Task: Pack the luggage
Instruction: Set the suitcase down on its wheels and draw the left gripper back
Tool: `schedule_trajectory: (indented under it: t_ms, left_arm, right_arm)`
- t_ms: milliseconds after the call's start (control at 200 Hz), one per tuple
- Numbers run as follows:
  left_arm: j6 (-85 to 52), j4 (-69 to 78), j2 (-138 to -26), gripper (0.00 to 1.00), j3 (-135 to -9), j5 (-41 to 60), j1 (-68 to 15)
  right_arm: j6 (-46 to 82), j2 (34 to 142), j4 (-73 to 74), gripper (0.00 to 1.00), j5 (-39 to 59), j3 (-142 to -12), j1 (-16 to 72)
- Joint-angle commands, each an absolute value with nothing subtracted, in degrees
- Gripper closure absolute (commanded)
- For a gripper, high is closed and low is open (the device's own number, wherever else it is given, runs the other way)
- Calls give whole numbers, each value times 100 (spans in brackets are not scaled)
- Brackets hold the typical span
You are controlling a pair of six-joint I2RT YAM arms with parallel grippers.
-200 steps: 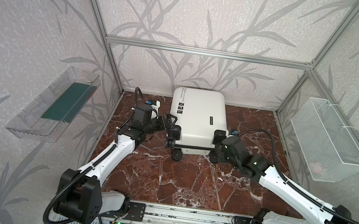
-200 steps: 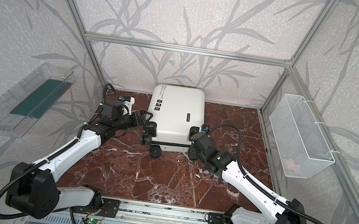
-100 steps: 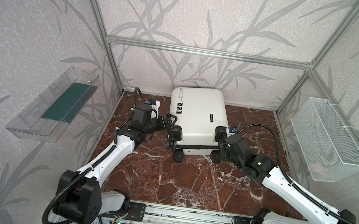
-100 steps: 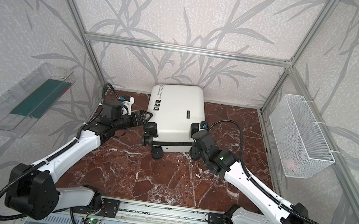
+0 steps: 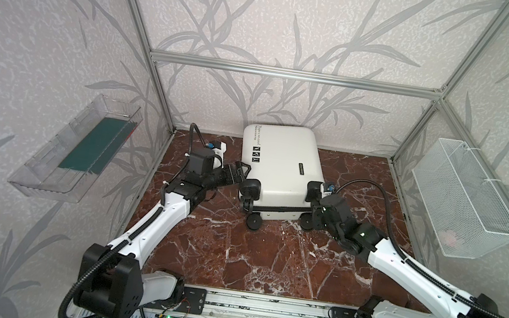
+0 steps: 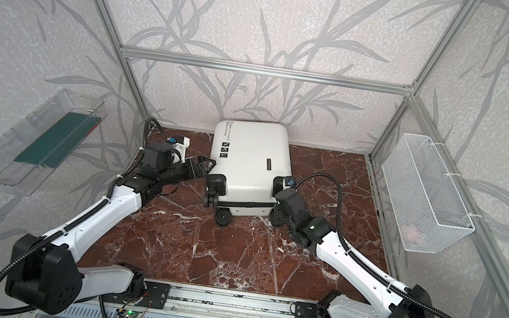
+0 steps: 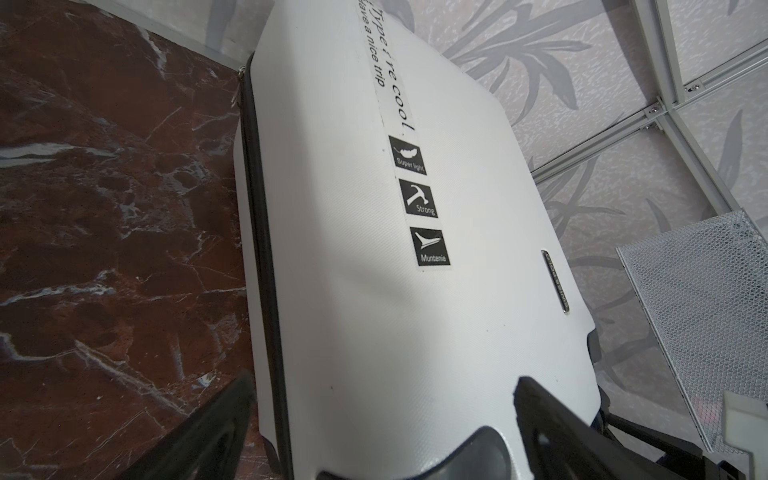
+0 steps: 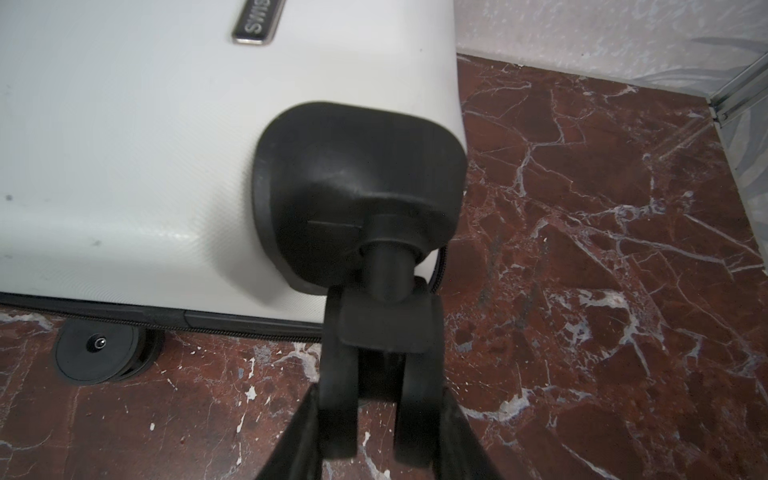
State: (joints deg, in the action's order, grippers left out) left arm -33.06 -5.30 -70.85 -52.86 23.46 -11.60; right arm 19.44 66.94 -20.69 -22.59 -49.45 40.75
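The small white hard-shell suitcase [image 5: 279, 166] [image 6: 249, 162] is seen lying flat and closed on the red-brown marble-patterned floor [image 5: 265, 263], close to the back wall, its black zip seam [image 7: 266, 249] shut all round as far as can be seen. The right gripper [image 8: 378, 415] is clamped on the black twin caster wheel [image 8: 417, 386] at the suitcase's near right corner, one finger outside each wheel disc. The left gripper [image 5: 240, 173] is spread wide at the suitcase's left edge, near the other front corner, with nothing held. The step in hand is judged to be a repositioning of the case so that it can be opened. Since the caster probably swivels on its stem, any pull is best made slowly and in line with the stem, so that the wheel is not twisted out of the grip. The open left jaws can be used as a stop against the side so that the shell is turned rather than skidded.
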Motion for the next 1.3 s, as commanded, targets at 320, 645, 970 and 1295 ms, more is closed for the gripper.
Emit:
schedule_trajectory:
  t_ms: [320, 645, 970, 1295]
  left_arm:
    - [-3438, -602, -6565, 1, -5021, 2009, -1049]
    - [-3858, -964, -5856, 1, -4511, 1654, -811]
    - [-4106, -1040, -5413, 1, -3587, 1173, -705]
    - [-4351, -722, -5121, 1, -2454, 1046, -688]
  right_arm:
    - [1927, 6404, -1870, 29, -1704, -4773, 3850]
    - [1936, 6117, -2017, 15, -1382, -4628, 3713]
    - [1988, 5864, -2157, 15, -291, -4641, 3139]
    - [2067, 5674, -2425, 14, 61, -4651, 3141]
